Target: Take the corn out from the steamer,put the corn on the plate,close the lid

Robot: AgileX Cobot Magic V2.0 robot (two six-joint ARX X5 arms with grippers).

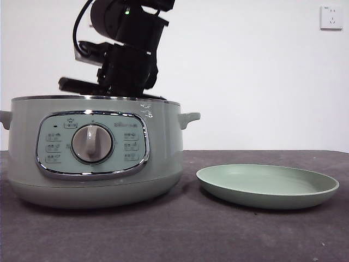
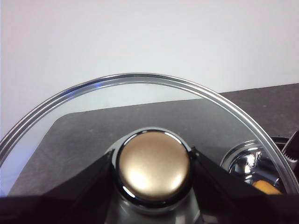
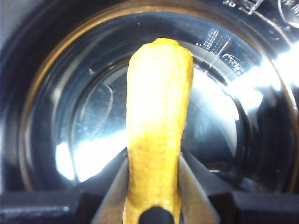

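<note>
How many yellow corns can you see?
1. The stubby yellow corn cob is gripped in the right hand, inside the big grey-green steamer pot. More could hide deeper in the pot.

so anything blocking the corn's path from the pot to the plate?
Nothing visible. The right hand grips the corn inside the steamer; the left hand holds the lid by its knob, off the pot. The plate sits bare beside the steamer, nothing between them.
</note>
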